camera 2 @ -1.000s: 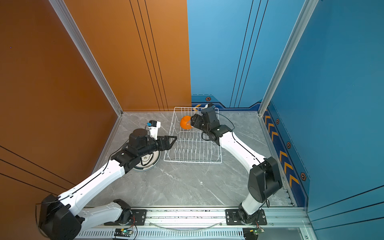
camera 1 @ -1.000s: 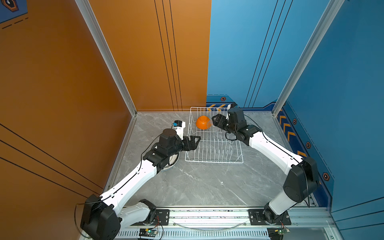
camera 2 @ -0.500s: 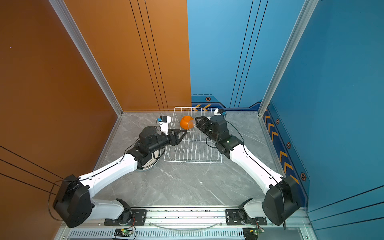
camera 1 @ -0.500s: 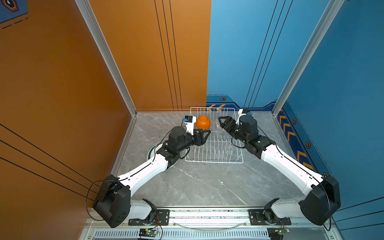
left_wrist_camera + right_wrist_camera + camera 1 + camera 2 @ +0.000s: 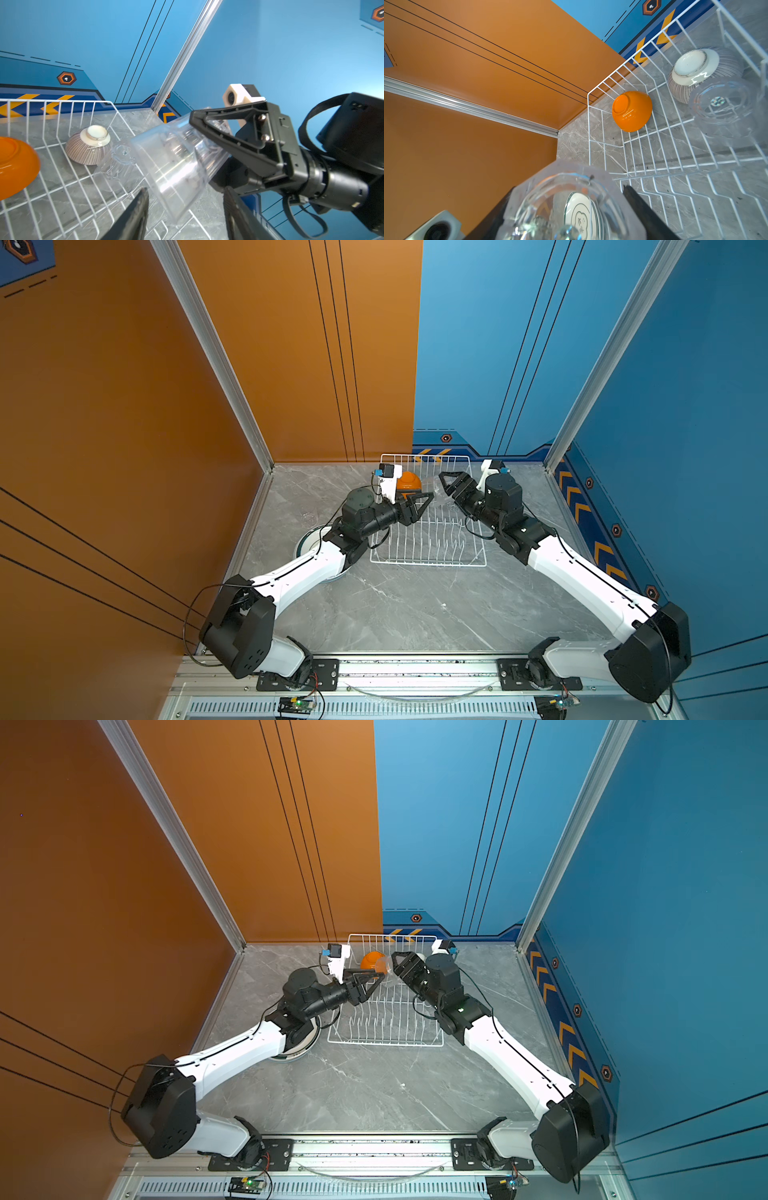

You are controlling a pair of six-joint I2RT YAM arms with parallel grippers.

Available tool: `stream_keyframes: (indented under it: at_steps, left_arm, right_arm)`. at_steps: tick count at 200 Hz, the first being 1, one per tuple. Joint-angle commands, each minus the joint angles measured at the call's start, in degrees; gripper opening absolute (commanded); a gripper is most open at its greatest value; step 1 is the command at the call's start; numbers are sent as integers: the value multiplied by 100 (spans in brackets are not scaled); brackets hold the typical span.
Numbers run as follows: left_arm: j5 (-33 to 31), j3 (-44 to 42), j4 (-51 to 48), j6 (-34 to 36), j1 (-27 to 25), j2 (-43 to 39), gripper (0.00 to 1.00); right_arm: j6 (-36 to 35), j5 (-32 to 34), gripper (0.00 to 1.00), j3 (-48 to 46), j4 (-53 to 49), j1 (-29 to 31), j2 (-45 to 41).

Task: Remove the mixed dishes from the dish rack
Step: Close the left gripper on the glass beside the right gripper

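We see a big orange wall (image 5: 124, 406) on the left and blue walls (image 5: 478, 344) on the right. Shiny silver posts (image 5: 208, 352) run up the corners. The grey stone table (image 5: 395, 605) lies at the bottom.

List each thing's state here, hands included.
Dish rack: on the table, plate slots empty.
Held glass: on its side, above the rack.
Right hand: shut on held glass.
Left hand: open, jaws just short of that glass.
Orange bowl: upside down in rack.
Striped bowl: upside down in rack.
Second glass: upside down in rack, beside striped bowl.
Plates: stacked flat on the table, outside rack.
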Motion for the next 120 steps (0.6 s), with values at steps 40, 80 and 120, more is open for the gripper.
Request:
stream_keyframes:
  at_steps: [40, 80, 120]
  left_arm:
    - [454, 257, 704, -204, -183, 372, 51]
    - [613, 571, 939, -395, -217, 618, 40]
    - [632, 719, 944, -478, -219, 799, 25]
  right_arm:
    - [332, -272, 52, -178, 607, 19, -200]
    - [504, -593, 53, -147, 780, -36, -43]
    - [529, -567, 54, -206, 823, -9, 9]
